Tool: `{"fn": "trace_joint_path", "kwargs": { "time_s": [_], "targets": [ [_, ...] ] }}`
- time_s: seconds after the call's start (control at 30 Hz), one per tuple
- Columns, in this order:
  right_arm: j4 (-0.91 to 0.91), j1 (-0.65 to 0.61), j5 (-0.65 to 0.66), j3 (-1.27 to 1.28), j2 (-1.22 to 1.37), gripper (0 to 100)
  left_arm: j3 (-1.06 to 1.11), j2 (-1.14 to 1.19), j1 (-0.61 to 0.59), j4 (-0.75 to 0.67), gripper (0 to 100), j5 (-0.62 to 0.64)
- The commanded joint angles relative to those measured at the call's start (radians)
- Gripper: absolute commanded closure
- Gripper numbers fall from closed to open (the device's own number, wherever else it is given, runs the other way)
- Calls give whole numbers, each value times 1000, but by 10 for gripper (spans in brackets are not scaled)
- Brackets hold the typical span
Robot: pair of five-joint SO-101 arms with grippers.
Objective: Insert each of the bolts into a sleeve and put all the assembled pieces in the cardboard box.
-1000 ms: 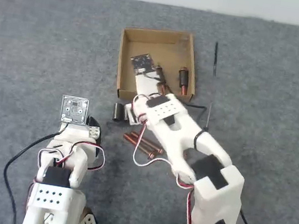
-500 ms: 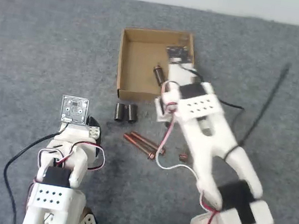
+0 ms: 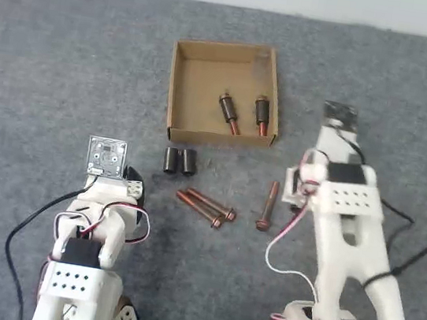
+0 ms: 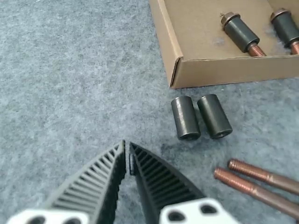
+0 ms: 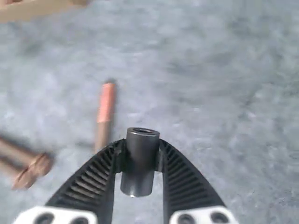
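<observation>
Two pieces sit in the box right now, and we see each as a dark sleeve with a copper bolt through it. The first piece lies near the middle of the floor. The second piece lies just beside the wall on the right arm's side. They run roughly parallel, apart from each other, and both are close to the front wall.

Out on the grey carpet, just off that front wall, we have two loose sleeves lying side by side. The corner sleeve sits below the box's corner, and the inner sleeve is right next to it.

Nearer the arms we spot three bare bolts. The first bolt and second bolt lie close alongside each other at a slant. The third bolt lies apart from them, close to the right arm.

Over to the right gripper, where the ribbed fingers pinch the held sleeve. It stands upright between them, open end showing, above the carpet, and we see the third bolt on the carpet just past it.

Now the left gripper. Its fingers are pressed together, tips over the carpet, near the two loose sleeves but apart from them, with the box's corner farther on.
</observation>
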Motion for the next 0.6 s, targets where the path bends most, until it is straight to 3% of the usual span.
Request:
{"fn": "trace_joint_path", "kwargs": {
  "time_s": [0.0,0.13,0.27,0.43,0.57],
  "targets": [
    [-245,116,-2,127,-42,988,-12,3,2,-20,988,-9],
    [-407,151,31,226,2,988,-12,3,2,-18,988,-9],
    [-466,150,213,235,91,961,-12,3,2,-18,988,-9],
    [-392,153,219,170,127,868,-12,3,2,-18,988,-9],
    [-294,148,219,106,127,875,-12,5,2,-18,988,-9]
  ]
}}
